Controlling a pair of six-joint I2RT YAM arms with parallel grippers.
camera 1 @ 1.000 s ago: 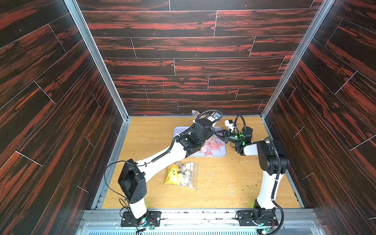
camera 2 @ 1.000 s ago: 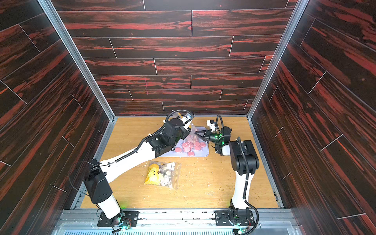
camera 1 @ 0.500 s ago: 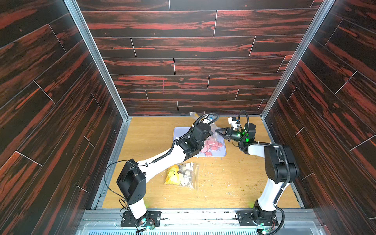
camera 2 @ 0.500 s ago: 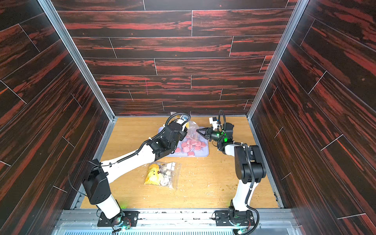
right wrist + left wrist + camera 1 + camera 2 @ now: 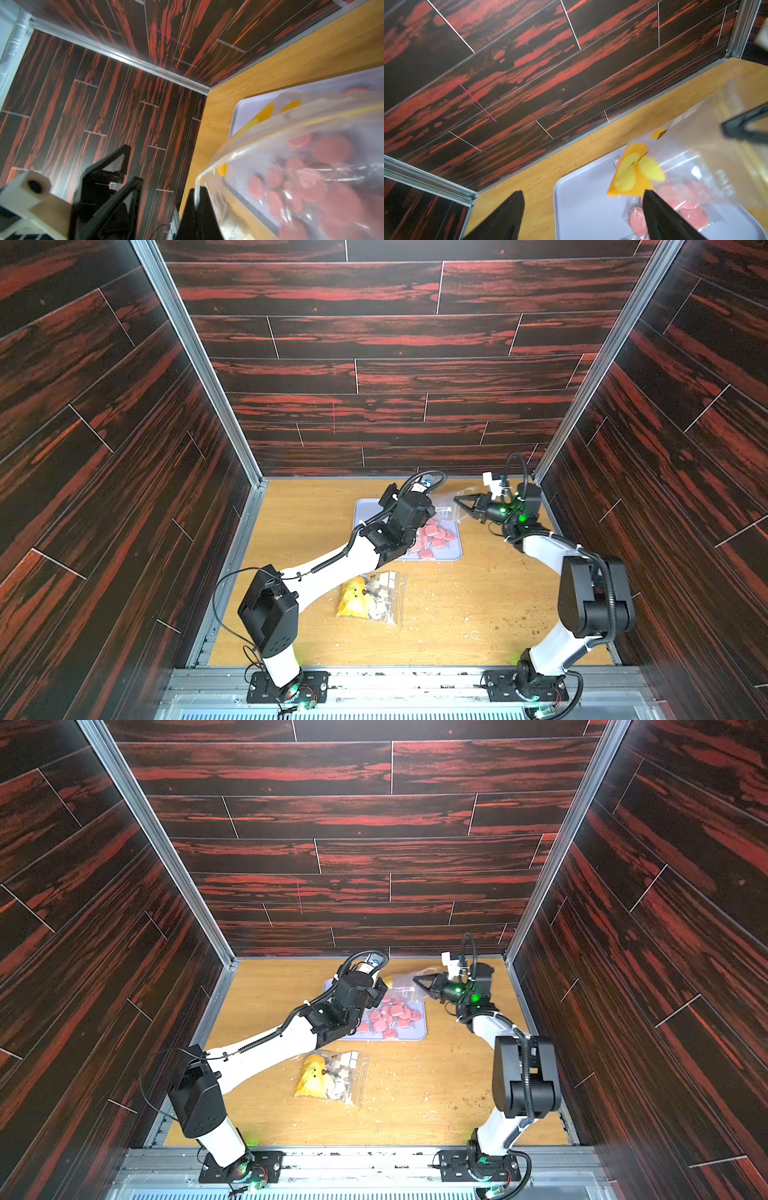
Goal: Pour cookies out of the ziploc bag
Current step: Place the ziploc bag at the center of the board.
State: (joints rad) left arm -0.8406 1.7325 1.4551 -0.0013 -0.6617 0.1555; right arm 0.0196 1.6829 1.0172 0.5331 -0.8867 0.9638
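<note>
Pink cookies (image 5: pixel 432 536) lie on tray (image 5: pixel 454 552); right end effector (image 5: pixel 458 502) pinches clear bag (image 5: pixel 291 128); left end effector (image 5: pixel 583 192) gapes empty.

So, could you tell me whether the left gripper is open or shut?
Open: the left gripper shows its fingers wide apart, gripping nothing.

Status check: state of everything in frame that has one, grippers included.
tray: flat on table, loaded.
pink cookies: piled on tray, in clear wrappers.
left gripper: open, empty.
right gripper: shut on ziploc bag edge.
ziploc bag: lifted over tray, hanging from right gripper; contents unclear.
second bag: flat on table, filled, no gripper on it.
</note>
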